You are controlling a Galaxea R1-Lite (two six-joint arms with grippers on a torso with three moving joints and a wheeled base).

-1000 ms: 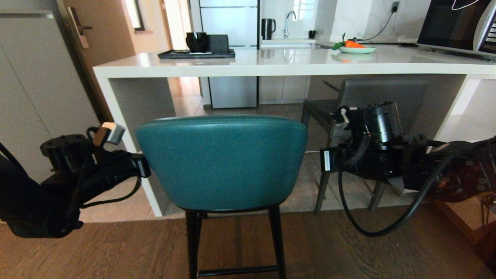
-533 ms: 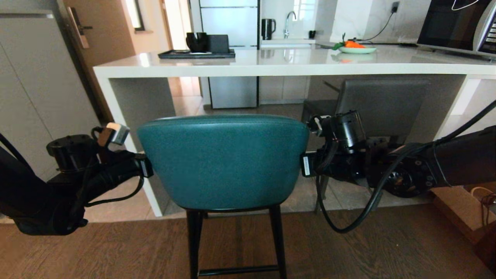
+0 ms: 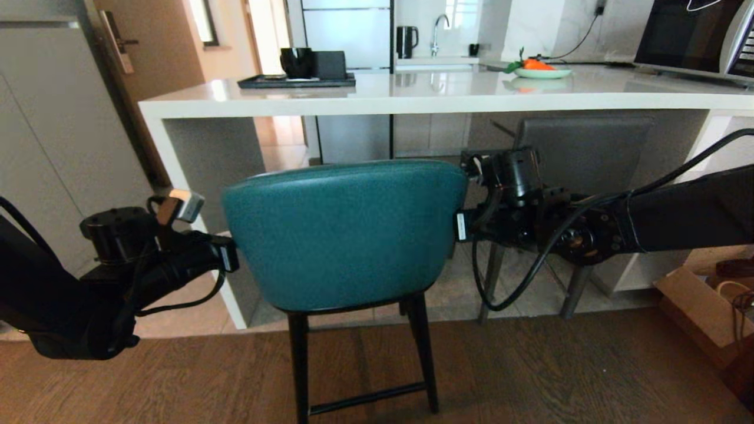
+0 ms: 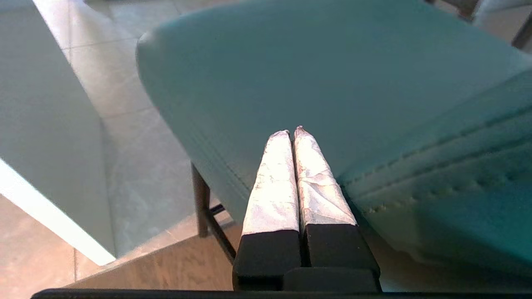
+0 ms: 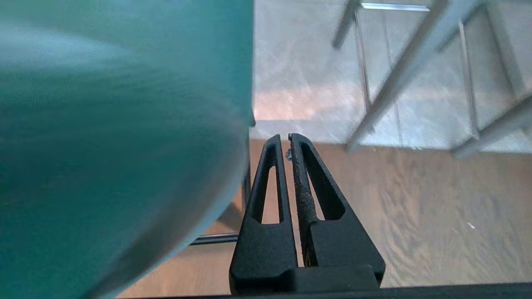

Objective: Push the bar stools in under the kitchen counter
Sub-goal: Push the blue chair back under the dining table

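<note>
The right end effector [image 5: 285, 142] has swung in beside the teal stool [image 3: 347, 232], now tilted.

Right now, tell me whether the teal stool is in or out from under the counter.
Out. The teal stool stands on the wood floor before the counter, its back short of the edge.

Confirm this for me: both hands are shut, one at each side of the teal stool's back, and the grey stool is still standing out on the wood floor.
Wrong about the grey stool: the head view shows it already under the kitchen counter, on the tiles. The rest holds: left hand and right hand are shut, flanking the teal stool.
</note>
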